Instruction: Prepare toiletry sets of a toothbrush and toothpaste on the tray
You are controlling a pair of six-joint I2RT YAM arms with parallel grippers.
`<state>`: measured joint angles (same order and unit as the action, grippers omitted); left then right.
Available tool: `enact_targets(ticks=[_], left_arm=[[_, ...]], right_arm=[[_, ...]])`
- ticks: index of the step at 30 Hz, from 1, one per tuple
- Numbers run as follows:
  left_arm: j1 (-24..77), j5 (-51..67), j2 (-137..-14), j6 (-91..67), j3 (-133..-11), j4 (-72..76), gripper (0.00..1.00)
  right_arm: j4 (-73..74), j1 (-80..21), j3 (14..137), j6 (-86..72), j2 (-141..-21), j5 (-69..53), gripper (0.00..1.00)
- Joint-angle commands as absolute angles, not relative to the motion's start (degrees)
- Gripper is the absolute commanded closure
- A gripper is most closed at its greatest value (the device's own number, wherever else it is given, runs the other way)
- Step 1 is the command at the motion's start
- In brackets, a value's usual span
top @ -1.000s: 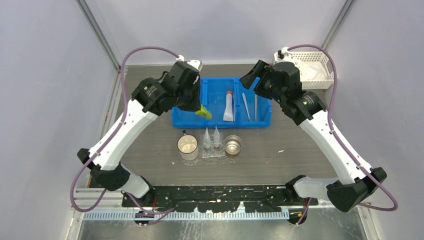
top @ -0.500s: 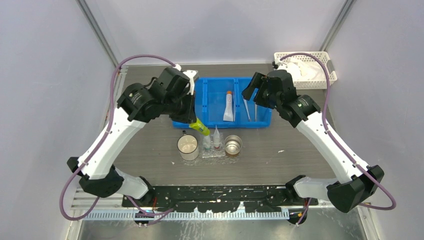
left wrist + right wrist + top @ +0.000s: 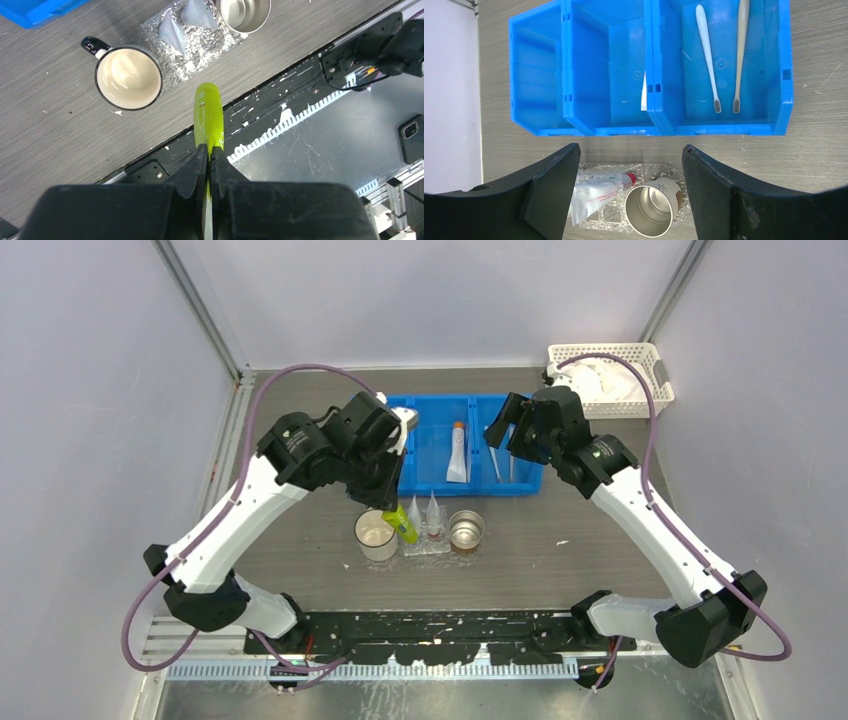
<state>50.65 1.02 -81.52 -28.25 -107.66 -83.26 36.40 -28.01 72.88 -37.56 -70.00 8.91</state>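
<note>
My left gripper (image 3: 398, 512) is shut on a yellow-green tube (image 3: 406, 526), held in the air over the gap between the white mug (image 3: 376, 536) and the clear tray (image 3: 428, 546). In the left wrist view the tube (image 3: 208, 116) points out from my shut gripper (image 3: 209, 150). Two white toothpaste tubes stand on the tray; they also show in the left wrist view (image 3: 172, 33). My right gripper (image 3: 505, 430) is open and empty above the blue bin (image 3: 425, 420). In the right wrist view the gripper (image 3: 630, 156) frames a toothpaste tube and the steel cup on the tray (image 3: 599, 221).
The bin holds an orange-capped white toothpaste tube (image 3: 457, 453) in the middle and two toothbrushes (image 3: 706, 50) in the right compartment. A steel cup (image 3: 466, 530) stands at the tray's right end. A white lattice basket (image 3: 612, 380) sits at the back right.
My left arm has carried the yellow-green tube from the bin's left compartment toward me, to above the mug and tray. My right arm has shifted slightly and stays open.
</note>
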Motion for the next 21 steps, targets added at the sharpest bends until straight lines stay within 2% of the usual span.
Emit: enact_targets(ticks=[1,10,21], left_arm=[[52.64,-0.35,-83.27,-27.04,-107.8,-83.76,0.96],[55.78,-6.8,-91.38,-26.05,-107.99,-82.79,0.96],[56.05,-9.13,-94.15,-24.7,-108.06,-79.44,0.97]], right_arm=[[33.63,-27.74,72.43,-36.89,-68.55,8.06,0.2],[33.42,-27.02,71.03,-36.28,-68.21,7.63,0.2],[32.01,-25.42,68.53,-35.94,-67.66,5.85,0.2]])
